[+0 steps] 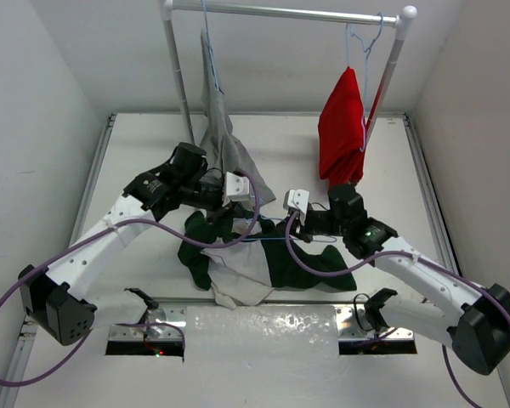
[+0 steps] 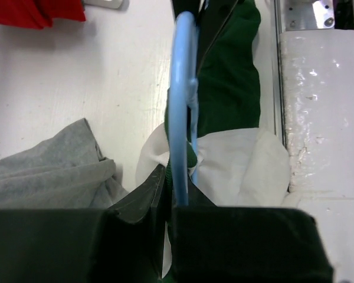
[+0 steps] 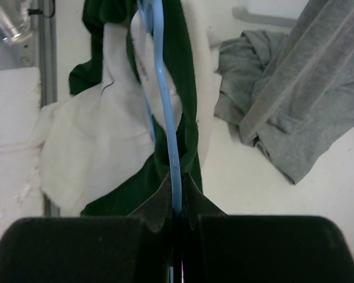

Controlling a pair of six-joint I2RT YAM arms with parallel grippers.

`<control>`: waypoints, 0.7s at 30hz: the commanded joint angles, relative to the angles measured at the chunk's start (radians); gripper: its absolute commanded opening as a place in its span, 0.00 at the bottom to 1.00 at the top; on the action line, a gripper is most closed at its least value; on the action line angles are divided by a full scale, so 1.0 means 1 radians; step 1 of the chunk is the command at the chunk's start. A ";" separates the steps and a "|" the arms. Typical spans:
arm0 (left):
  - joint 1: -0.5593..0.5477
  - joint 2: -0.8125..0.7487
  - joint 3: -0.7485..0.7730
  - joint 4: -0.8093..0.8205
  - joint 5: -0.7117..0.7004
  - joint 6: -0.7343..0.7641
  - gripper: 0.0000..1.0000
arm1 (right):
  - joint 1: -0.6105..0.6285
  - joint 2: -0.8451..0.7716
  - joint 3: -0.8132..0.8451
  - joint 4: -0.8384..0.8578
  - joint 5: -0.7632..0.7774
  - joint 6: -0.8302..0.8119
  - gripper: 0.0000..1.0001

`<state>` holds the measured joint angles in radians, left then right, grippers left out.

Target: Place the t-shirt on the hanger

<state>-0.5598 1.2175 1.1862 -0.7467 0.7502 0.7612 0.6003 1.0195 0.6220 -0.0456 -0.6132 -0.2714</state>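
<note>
Two arms, two end effectors, both over the middle of the desk [image 1: 153,153].

- Left end effector [image 2: 170,203]: jaws pinched tight on the pale-blue wire of the hanger [image 2: 180,106], only a small gap to be seen.
- Right end effector [image 3: 176,197]: likewise clamped on the same wire, which runs straight out from between its fingers.
- T-shirt [image 1: 268,263]: one, dark green with a white panel. It lies bunched on the desk, below and between the two end effectors. The wire runs in among its folds. Cannot tell whether the wire sits inside the neck.
- One thin dark line on the white panel, seen from the right wrist. Cannot tell print from thread; nothing legible.
- Grey garment [image 1: 221,136]: one, hanging from the rail [image 1: 280,12] beyond the left end effector, its hem pooled on the desk just beside the t-shirt.
- Red garment [image 1: 340,127]: one, hanging beyond the right end effector, apart from the t-shirt.
- Count: three garments; three wire hangers, two of them on the rail.
</note>
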 commanded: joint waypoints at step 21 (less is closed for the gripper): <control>0.034 0.088 -0.068 0.086 -0.173 -0.091 0.56 | 0.044 0.277 -0.272 0.750 0.104 0.124 0.00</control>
<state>-0.5560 1.3193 1.1168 -0.6823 0.6384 0.6872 0.6376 1.2720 0.3550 0.5552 -0.4973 -0.1921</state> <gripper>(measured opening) 0.543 0.009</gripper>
